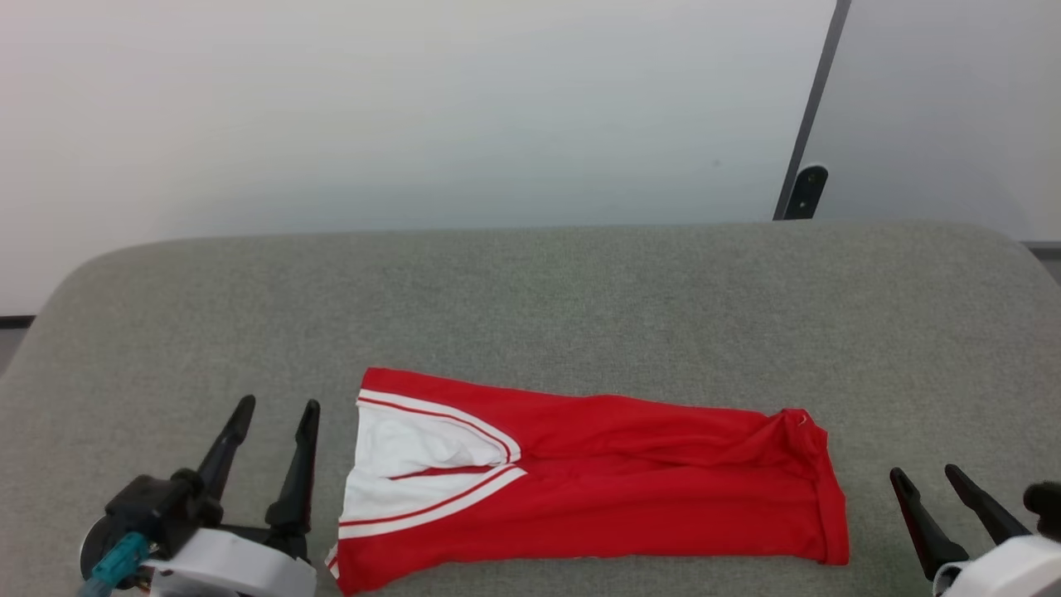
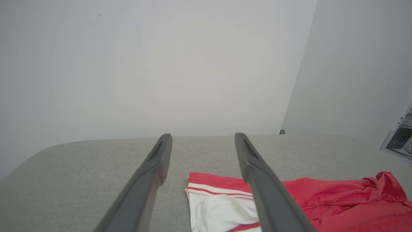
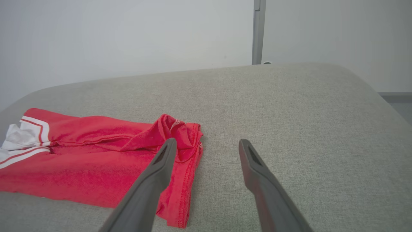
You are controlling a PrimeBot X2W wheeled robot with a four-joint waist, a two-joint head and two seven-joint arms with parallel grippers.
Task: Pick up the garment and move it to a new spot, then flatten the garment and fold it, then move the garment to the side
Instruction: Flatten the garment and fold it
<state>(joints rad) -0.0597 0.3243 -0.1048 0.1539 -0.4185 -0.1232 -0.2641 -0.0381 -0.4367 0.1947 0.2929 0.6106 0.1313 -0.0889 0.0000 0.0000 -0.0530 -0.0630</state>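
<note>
Lying folded: one garment [image 1: 597, 481] between two open grippers, left gripper [image 1: 276, 413] and right gripper [image 1: 924, 474].

The garment [image 1: 597, 489] runs off the bottom edge of the head view at its near left corner. In the left wrist view the bottom and right edges cut it off, and the left gripper [image 2: 203, 135] hides a strip of the white sleeve behind its right finger [image 2: 267, 193]. In the right wrist view the left edge cuts off the garment's white end, and the right gripper [image 3: 208, 140] covers part of the red hem with its left finger [image 3: 151, 180]. The garment's under layers are hidden. A small dark fitting [image 1: 808, 191] on the wall strip is too small to identify. A pale-framed object [image 2: 399, 138] is cut off at the right edge.
</note>
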